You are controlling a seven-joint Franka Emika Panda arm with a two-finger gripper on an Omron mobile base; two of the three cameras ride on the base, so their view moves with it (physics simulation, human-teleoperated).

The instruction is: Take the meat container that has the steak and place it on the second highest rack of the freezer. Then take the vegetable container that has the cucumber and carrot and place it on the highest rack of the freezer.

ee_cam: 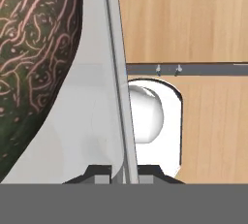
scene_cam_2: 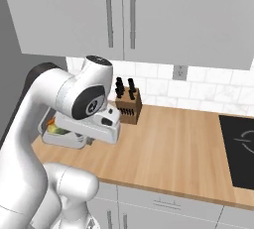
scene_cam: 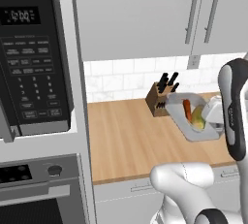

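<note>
In the right base view the arm hides most of the vegetable container (scene_cam_2: 63, 136). In the left base view the hand covers part of the cucumber (scene_cam: 197, 118), and the microwave (scene_cam: 31, 58) is cut off at the left edge.

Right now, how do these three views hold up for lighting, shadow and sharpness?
Left base view: flat even light, no glare, the vegetable container slightly soft. Right base view: the same light, with the arm hiding most of the container. Hand view: very close, the container's wall crisp, the cucumber a coarse blown-up texture.
</note>
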